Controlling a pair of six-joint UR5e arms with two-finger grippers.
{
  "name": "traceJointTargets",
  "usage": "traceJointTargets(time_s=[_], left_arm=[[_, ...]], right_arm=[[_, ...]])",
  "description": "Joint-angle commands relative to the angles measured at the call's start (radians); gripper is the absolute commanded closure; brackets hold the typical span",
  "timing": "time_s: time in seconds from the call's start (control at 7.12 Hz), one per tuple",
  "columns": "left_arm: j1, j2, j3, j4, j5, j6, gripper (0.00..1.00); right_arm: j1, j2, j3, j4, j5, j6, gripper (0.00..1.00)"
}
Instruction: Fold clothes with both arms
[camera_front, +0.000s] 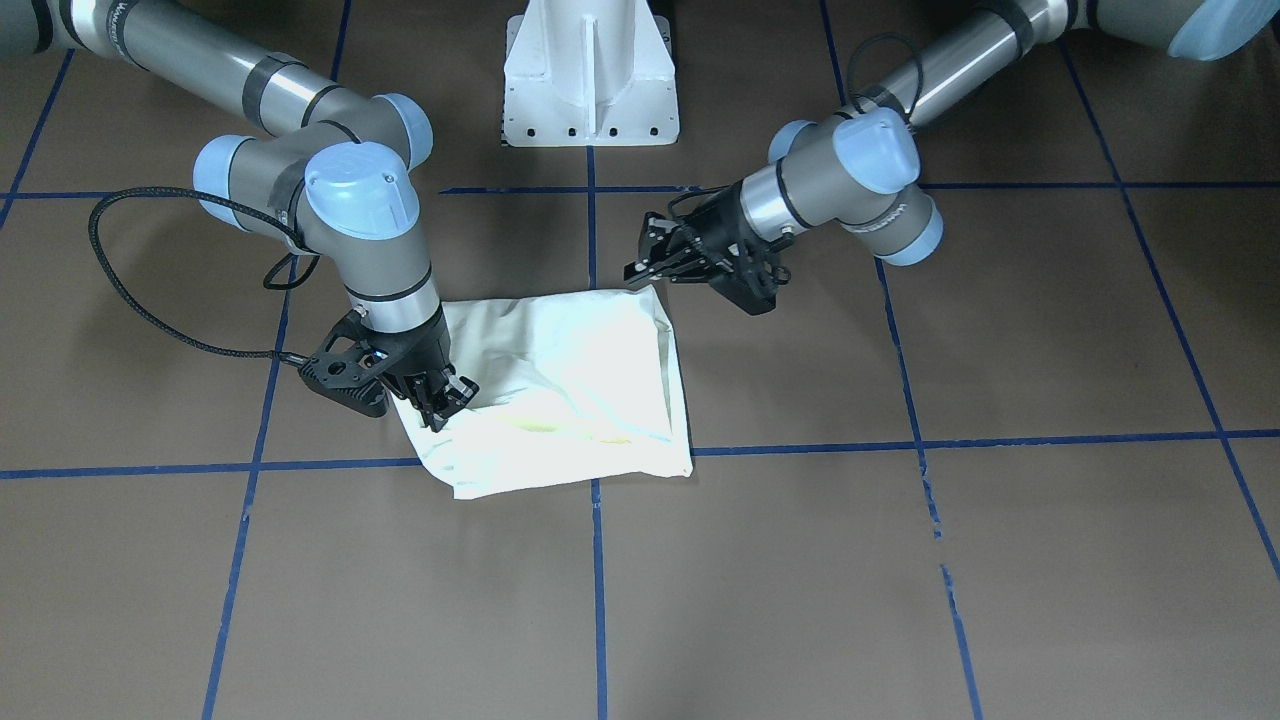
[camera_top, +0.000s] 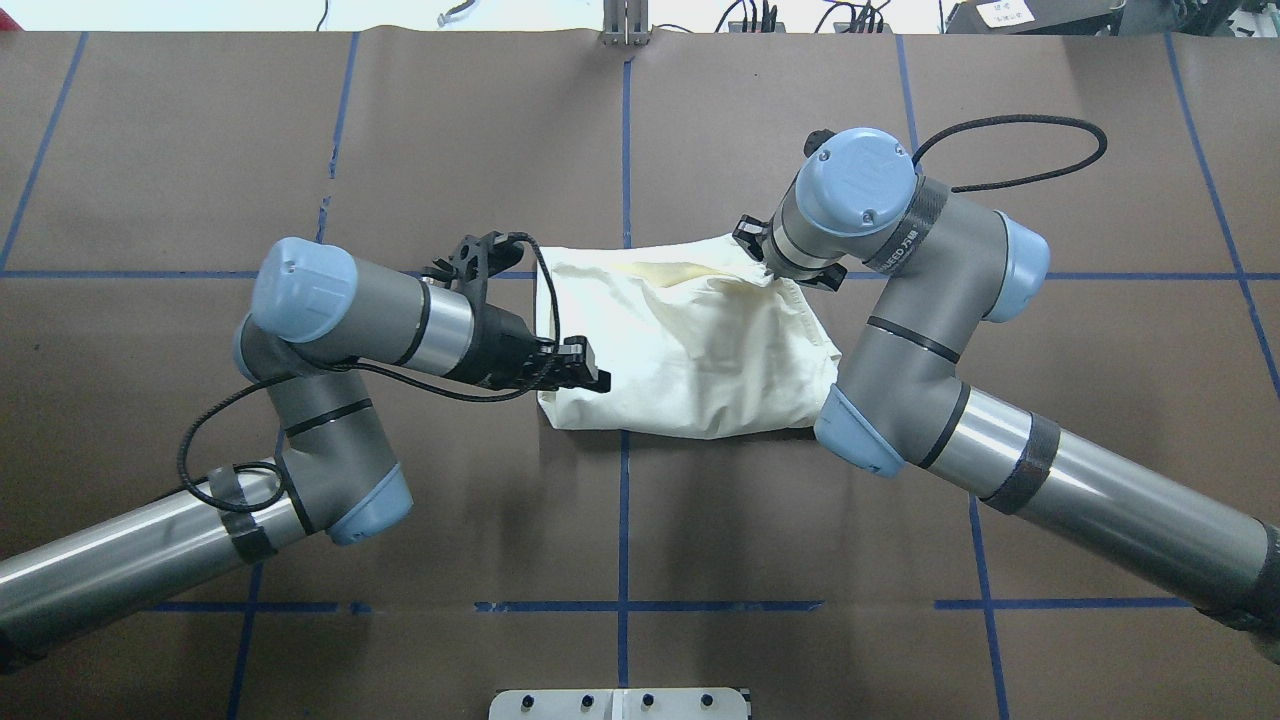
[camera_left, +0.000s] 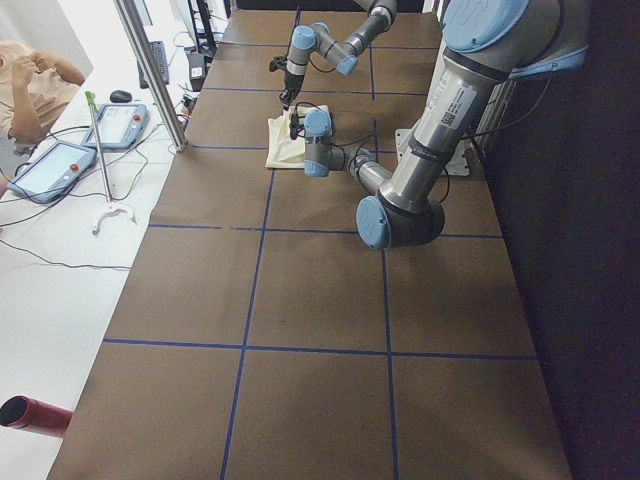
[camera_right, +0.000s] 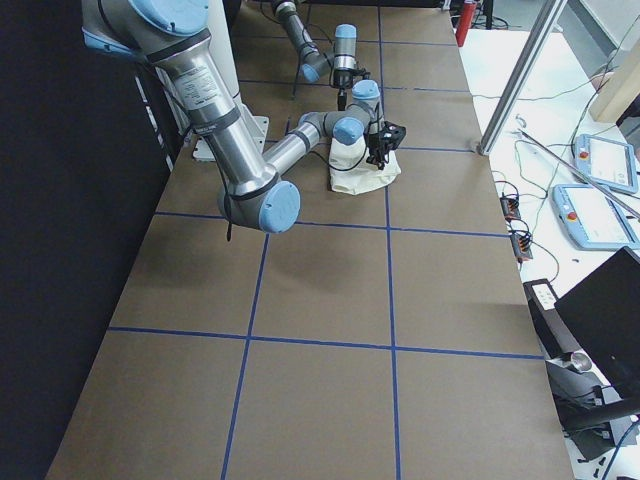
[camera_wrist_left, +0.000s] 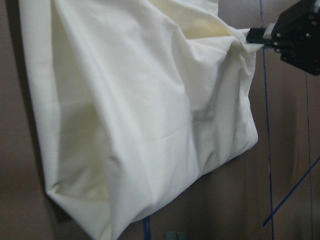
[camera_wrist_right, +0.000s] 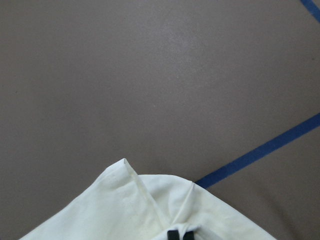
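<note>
One shirt (camera_front: 580, 390) lies folded into a rough, soft-edged rectangle at the middle of the table (camera_front: 950, 600), just out from the white base (camera_front: 590, 90). Its upper face is plain cream cloth, matt and creased, puffed rather than flat, with a yellower patch by its far edge. The table is covered in dull brown paper, marked off in squares by blue tape (camera_front: 800, 445).

The right gripper (camera_front: 447, 400) points down at the shirt's far right corner, its black fingers closed on a pinch of cloth, and creases run toward it. The right wrist view shows this best: the fingertips (camera_wrist_right: 173, 234) sit at the bottom edge with a hemmed fold gathered between them. The overhead view shows that grip at the end of the right arm (camera_top: 895, 380). The left wrist view shows the same pinch from the side.

The left gripper (camera_front: 650, 252) slants down at the shirt's near left corner, raised above the table. Its fingers are shut. The overhead view alone shows its tip overlapping the shirt's left edge.
</note>
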Motion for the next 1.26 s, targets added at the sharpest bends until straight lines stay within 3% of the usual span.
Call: traceJointTargets(time_s=[0.0,0.7,1.12], left_arm=[[0.043,-0.044,0.069,0.021,0.062,0.003,1.0],[0.043,0.072,0.043,0.021,0.064,0.087,1.0],[0.017,0.153,-0.078,0.034,0.067,0.078,1.0]], right_arm=[[0.0,0.001,0.0,0.0,0.002,0.0,1.0],[0.002,0.0,0.003,0.0,0.002,-0.002,1.0],[0.006,-0.008,0.002,0.002,0.0,-0.023,1.0]])
